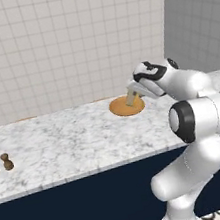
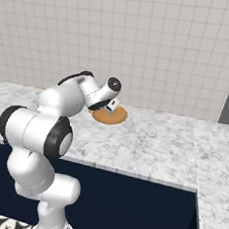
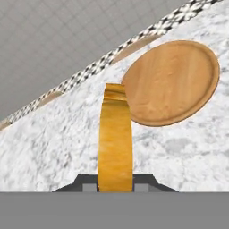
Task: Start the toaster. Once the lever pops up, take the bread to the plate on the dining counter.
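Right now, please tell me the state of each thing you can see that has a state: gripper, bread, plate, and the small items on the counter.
gripper: shut on the bread, held over the plate.
bread: clamped edge-on between the fingers, in the air, not yet laid down.
plate: flat on the dining counter, nothing lying on it.
two small brown shakers: upright, side by side near the counter's left end.
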### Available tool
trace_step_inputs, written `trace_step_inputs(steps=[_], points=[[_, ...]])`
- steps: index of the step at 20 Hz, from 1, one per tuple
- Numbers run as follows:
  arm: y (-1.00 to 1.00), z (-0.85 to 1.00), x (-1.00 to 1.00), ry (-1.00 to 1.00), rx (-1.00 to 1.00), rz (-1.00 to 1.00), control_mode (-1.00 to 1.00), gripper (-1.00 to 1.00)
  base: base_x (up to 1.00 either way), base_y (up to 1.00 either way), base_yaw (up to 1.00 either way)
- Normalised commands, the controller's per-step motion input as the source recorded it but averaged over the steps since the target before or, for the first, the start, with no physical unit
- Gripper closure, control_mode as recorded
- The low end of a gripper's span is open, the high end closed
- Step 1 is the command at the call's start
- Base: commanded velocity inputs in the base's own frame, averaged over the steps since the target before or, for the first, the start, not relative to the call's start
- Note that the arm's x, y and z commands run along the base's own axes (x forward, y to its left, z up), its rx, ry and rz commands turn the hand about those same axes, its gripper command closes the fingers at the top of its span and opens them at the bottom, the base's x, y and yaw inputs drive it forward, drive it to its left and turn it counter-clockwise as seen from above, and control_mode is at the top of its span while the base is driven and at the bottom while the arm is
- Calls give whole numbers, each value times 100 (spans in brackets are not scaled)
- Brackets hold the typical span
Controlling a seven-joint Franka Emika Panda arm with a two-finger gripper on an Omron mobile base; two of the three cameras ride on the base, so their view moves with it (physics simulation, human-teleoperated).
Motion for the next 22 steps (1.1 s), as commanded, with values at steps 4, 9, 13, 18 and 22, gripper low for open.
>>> trace_step_inputs(steps=[4,9,13,18,22], points=[[-12,-33,68,11,5,3,-100,100,0,0,0],[-15,-61,54,3,4,5,-100,100,0,0,0],[-12,-59,45,0,5,6,-100,100,0,0,0],[0,-22,62,0,4,1,-100,100,0,0,0],[0,-18,62,0,2,0,-100,100,0,0,0]])
